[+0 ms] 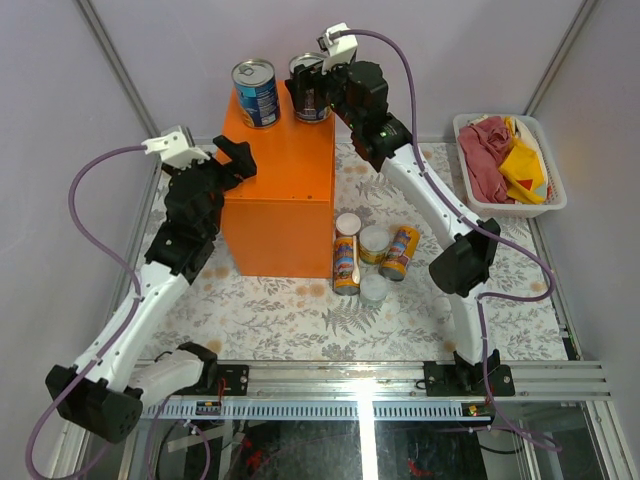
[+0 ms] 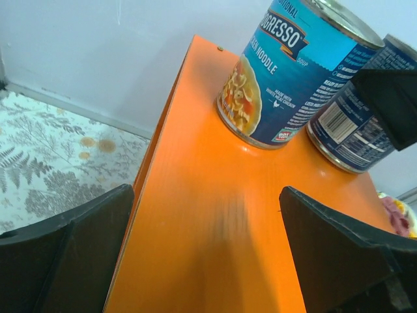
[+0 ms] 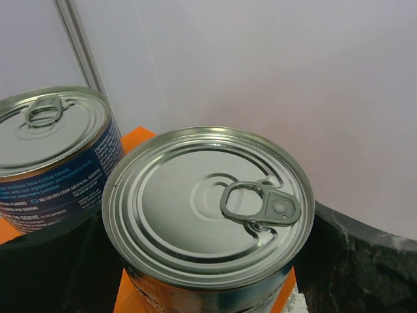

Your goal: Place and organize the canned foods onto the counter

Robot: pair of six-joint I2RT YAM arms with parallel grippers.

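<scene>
At 9 o'clock on the floral-patterned table (image 1: 250, 320), left gripper (image 1: 240, 163) hovers by the left edge of the box top. Jaws wide apart, nothing held.

Bright orange rectangular box (image 1: 285, 170) (the counter) stands at about 11 o'clock from table centre. Two cans are on its top, both along the 12 o'clock edge.
- Blue-labelled steel soup can (image 1: 256, 95): upright at the far-left corner, free of both arms. Counts as placed.
- Second blue-labelled can (image 3: 208, 202): just beside the first, at its 3 o'clock, a narrow gap between them. Left wrist view shows its base down on the orange surface. Right gripper (image 1: 312, 90) straddles it, jaws closed against its sides as far as the right wrist view shows. Judged set down but not yet released.

Table centre, off the box's 4 o'clock corner, holds a tight cluster of five cans not yet moved:
- Tall yellow-orange can, lying on its side.
- Short white-lidded can, at its 12 o'clock.
- Short pale-lidded can (image 1: 373, 242).
- Second short pale-lidded can (image 1: 373, 289), at 6 o'clock of the other pale-lidded one.
- Second tall yellow-orange can (image 1: 399, 254). Cannot tell whether upright or leaning.

At 2 o'clock is a white plastic basket (image 1: 520, 209) holding a red cloth (image 1: 485, 155) and a yellow cloth (image 1: 525, 165), not part of the job.

Progress, by my reckoning: two of seven up, five to go. The near half of the box top is bare.
</scene>
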